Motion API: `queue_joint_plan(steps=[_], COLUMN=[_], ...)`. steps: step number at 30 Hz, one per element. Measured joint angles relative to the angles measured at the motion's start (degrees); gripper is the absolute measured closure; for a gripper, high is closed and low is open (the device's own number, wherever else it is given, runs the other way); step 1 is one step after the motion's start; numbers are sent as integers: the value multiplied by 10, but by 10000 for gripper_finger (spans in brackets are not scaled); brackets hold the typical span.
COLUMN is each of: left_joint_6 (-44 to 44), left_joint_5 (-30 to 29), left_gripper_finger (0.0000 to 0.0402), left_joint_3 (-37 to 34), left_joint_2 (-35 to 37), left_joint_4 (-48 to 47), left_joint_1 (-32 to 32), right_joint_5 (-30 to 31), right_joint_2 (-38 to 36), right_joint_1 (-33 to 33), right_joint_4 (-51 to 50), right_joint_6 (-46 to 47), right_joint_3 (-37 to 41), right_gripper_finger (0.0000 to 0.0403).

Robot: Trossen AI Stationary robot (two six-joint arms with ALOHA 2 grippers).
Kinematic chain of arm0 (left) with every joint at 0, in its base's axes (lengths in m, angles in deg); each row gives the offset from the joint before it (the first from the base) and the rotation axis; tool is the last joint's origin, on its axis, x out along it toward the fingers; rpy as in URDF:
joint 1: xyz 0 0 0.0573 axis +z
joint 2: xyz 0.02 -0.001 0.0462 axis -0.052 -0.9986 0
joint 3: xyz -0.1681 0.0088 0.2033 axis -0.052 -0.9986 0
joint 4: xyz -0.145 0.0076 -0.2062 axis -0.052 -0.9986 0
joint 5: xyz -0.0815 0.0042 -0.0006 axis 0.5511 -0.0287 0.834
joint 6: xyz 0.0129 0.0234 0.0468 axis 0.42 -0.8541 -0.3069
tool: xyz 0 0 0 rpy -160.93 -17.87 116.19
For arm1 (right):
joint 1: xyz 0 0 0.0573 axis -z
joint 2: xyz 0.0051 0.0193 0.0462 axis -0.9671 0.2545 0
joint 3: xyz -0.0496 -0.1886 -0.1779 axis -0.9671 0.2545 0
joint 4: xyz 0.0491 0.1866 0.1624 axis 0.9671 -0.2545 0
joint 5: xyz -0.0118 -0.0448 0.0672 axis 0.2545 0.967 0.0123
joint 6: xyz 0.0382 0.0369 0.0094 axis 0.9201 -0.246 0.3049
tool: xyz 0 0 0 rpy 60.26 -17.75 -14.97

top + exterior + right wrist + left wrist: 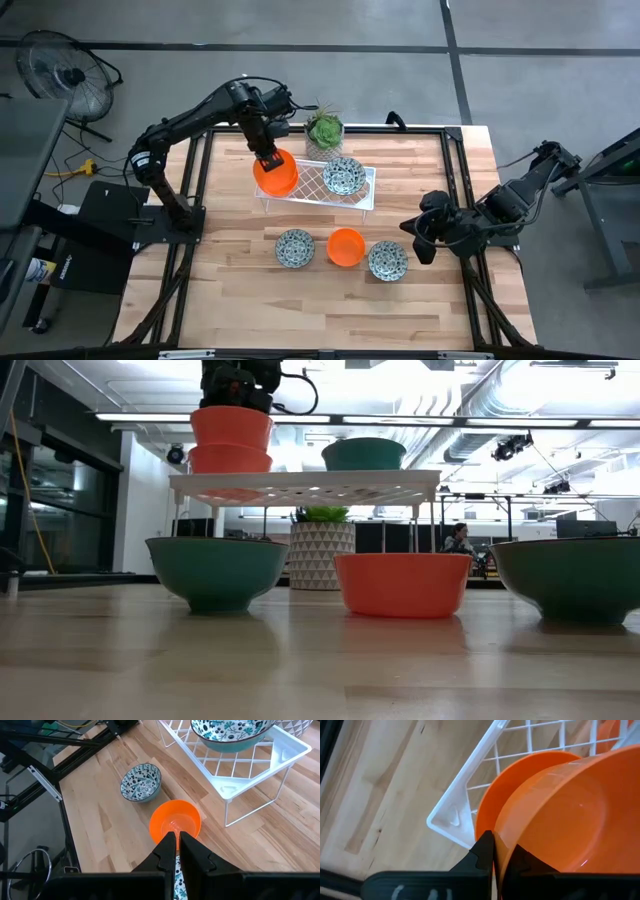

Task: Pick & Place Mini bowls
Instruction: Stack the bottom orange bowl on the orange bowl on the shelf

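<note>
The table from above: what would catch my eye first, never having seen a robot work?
Probably the left gripper, shut on the rim of a bright orange bowl nested over another orange bowl on the white wire rack, beside a speckled bowl. In front of the rack, an orange bowl on the table sits between two speckled bowls, while the right gripper waits nearby.

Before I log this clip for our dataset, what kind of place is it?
Probably a robotics lab or workshop: a butcher-block wooden table on a dark metal frame, exposed ceiling ducts with strip lights, a bare concrete floor and a black floor fan.
</note>
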Motion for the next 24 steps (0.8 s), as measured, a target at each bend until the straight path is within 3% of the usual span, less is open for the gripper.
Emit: queue_joint_plan(steps=[13,24], left_joint_6=[-16,-36], left_joint_5=[-5,-16], left_gripper_finger=[327,297], left_joint_3=[0,0], left_joint_2=[0,0], left_joint_4=[-3,10], left_joint_1=[0,0], right_joint_5=[0,-4], right_joint_2=[0,0], right_joint_1=[0,0], right_joint_4=[0,0], right_joint_6=[0,0], right_joint_3=[0,0], right_gripper_finger=[391,391])
